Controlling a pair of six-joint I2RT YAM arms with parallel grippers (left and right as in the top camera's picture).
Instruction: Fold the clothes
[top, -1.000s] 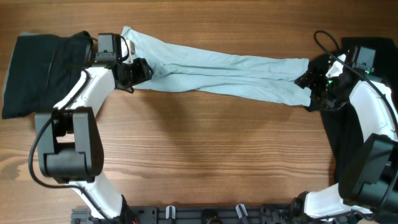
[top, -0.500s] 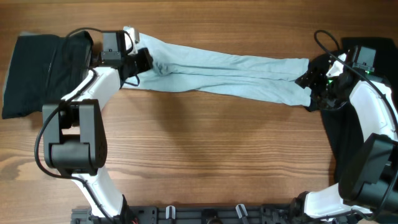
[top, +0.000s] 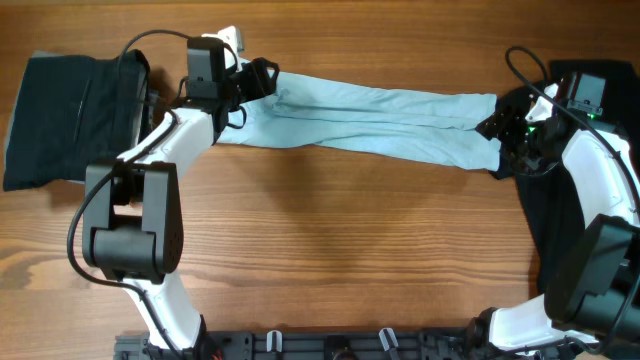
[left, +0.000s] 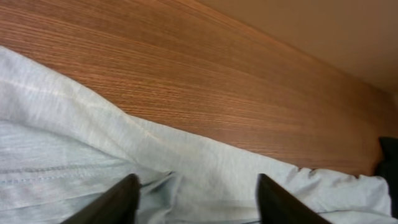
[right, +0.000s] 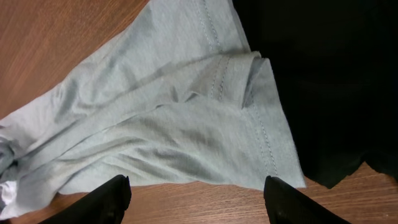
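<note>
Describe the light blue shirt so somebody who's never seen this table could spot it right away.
On the wooden table, look along the far side. The pale aqua T-shirt lies there stretched into a long rumpled band, left to right. It is the only light cloth; the left garment and the right garment beside its ends are black.

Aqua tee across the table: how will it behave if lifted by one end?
Likely floppy: the aqua T-shirt lies bunched in long folds, so a lifted end would probably trail the rest. Probably light: the fabric looks thin, creasing finely by its stitched hem. On the smooth wooden table it should slide rather than catch.
</note>
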